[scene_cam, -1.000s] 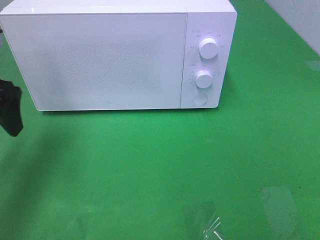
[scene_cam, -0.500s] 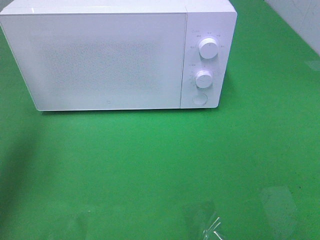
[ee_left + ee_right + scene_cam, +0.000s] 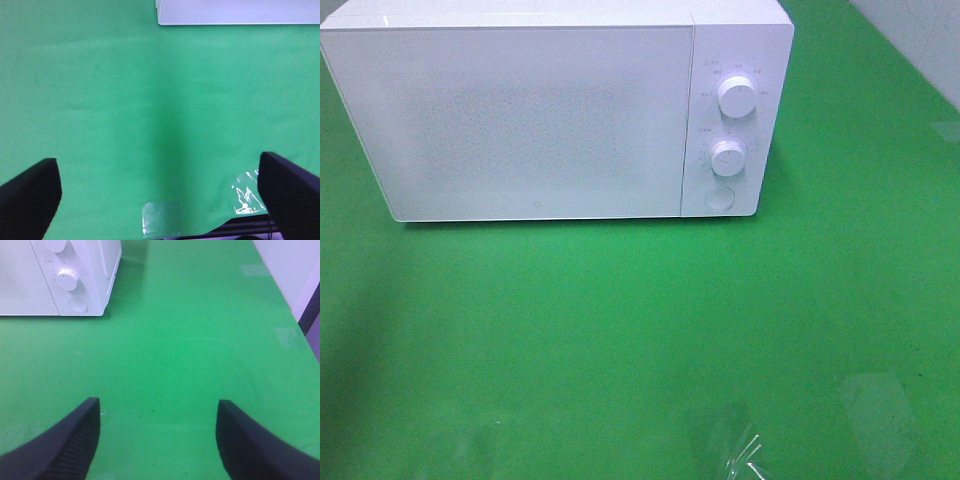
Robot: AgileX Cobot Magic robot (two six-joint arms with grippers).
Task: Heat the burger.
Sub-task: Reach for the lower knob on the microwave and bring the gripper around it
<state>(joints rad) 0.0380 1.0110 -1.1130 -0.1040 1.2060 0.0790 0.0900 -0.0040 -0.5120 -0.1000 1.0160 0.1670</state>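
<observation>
We see a white microwave (image 3: 540, 115) standing on a green table (image 3: 620, 330). Its door (image 3: 520, 120) is shut. The door is pale and cloudy, so we cannot see inside. Next to the door, on the front of the microwave, there is a top knob (image 3: 736, 96). A lower knob (image 3: 728, 158) sits under it, and a round button (image 3: 720, 198) sits under that.

We cannot tell where the burger is. It shows in none of our views, and the shut door hides whatever may be in the microwave.

The left gripper (image 3: 157, 162) hangs over the green table in front of the microwave, well apart from it. Its two black fingers (image 3: 30, 195) are spread very wide. Only green table shows between them, so it holds nothing. Its own camera sees just one corner of the microwave.

The right gripper (image 3: 157, 403) hangs over the table too, in front of the microwave on the knob side, and well apart from it. Its fingers are spread as well, and nothing sits between them. Its camera sees the lower knob and the round button.

A shiny bit of clear tape (image 3: 735, 450) is stuck to the table in front of the microwave, far out from it
</observation>
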